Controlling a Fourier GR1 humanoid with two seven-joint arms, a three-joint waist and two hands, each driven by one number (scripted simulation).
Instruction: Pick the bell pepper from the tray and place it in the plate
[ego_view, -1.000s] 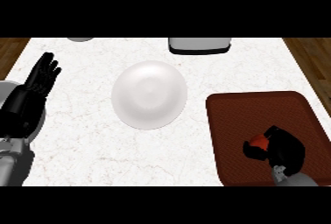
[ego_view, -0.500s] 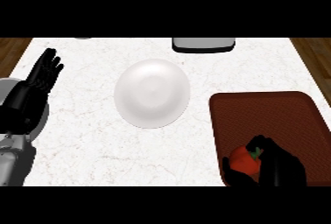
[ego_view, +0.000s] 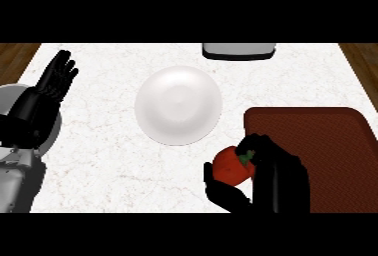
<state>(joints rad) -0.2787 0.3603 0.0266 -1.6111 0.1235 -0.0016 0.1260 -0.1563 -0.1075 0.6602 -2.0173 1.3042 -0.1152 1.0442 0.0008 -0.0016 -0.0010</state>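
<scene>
Pepper pinched in right hand at lower right, off tray, plate at centre awaiting it; left hand spread at left edge.

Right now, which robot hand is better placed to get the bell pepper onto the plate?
The right robot hand: its fingers are curled round the bell pepper, just left of the tray, near the plate. The left robot hand rests open at the left edge.
</scene>
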